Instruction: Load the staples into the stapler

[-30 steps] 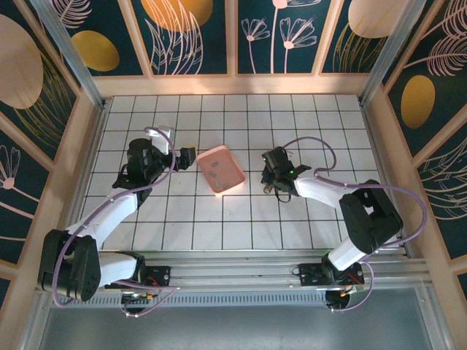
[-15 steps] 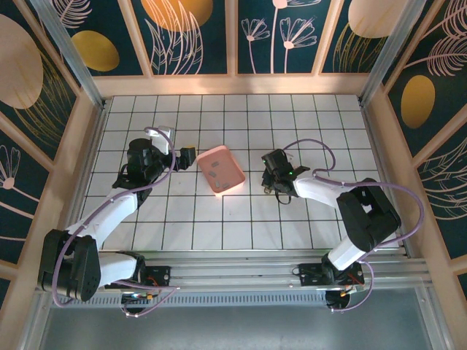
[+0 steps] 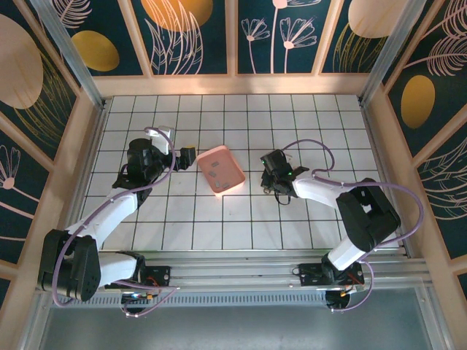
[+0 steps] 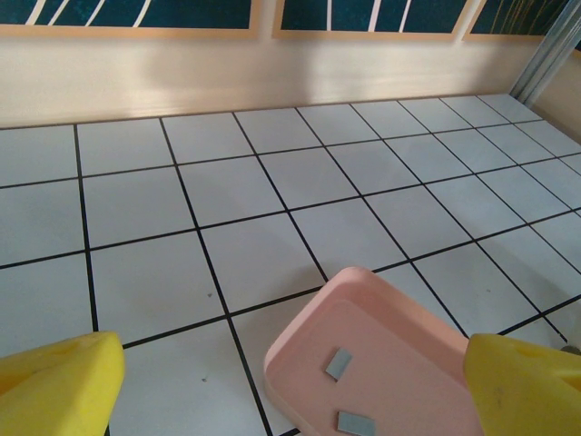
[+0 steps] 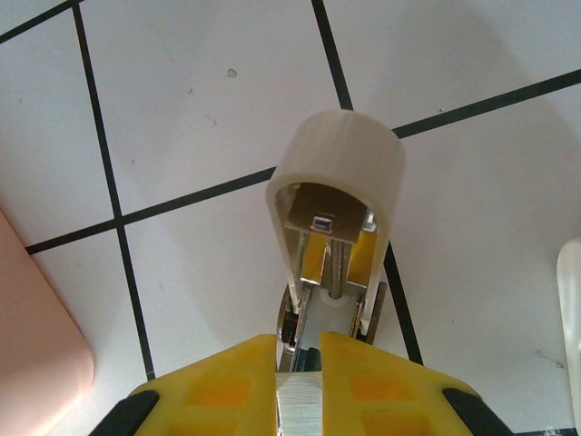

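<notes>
The worktop (image 3: 241, 219) is a white tiled surface with thin black grid lines, fenced by pale wooden frames holding dark teal panels (image 3: 190, 36) printed with gold discs and leaf outlines. Near its middle sits a pink tray (image 3: 232, 173), a matte rounded square with a low raised rim, turned diagonal to the grid. The tiles around it are bare, with nothing between it and either arm.

The other staples (image 4: 339, 363) lie flat inside the tray as small grey metallic rectangles, two of them visible in the left wrist view, apart from each other and from the rim.

The left claw (image 3: 188, 154) hangs at the tray's 10 o'clock, just beside its far corner. Seen from the wrist, the left claw (image 4: 290, 377) is spread wide, its soft yellow fingertips (image 4: 64, 381) at 8 and 4 o'clock in the frame, the tray's near corner between them, and it holds nothing.

The right claw (image 3: 272, 187) is at the tray's 3 o'clock, near but not touching. At the wrist the right claw (image 5: 298, 363) is pinched narrow around a small silvery stick of staples, holding it at the stapler's open end. The stapler has a smooth whitish-beige rounded shell, its hollow underside facing the camera with a metal channel and a thin coiled rod inside. The tray's pink corner shows at 8 o'clock there. I cannot tell whether the stapler touches the tile.
</notes>
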{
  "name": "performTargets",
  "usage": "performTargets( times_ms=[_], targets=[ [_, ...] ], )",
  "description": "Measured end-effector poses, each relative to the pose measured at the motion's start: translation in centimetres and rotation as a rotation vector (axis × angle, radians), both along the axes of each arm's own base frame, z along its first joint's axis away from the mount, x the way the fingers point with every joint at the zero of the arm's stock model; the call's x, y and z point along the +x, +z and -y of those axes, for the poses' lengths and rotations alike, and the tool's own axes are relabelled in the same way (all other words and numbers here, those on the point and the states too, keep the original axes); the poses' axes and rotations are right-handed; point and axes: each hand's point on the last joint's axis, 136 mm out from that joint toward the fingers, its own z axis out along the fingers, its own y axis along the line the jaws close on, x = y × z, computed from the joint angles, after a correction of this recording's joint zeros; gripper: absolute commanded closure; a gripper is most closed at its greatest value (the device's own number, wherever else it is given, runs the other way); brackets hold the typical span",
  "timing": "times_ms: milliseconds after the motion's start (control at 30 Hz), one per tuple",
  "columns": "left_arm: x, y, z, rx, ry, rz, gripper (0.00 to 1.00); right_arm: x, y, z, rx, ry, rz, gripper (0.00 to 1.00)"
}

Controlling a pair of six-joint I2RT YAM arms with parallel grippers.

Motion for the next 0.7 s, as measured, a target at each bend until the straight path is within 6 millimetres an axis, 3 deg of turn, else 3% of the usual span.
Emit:
performTargets(
  times_ms=[700],
  targets=[
    [0.00, 0.00, 0.00, 0.000, 0.000, 0.000, 0.04, -0.24, -0.11, 0.19, -0.018, -0.011, -0.003, 0.84]
  ],
)
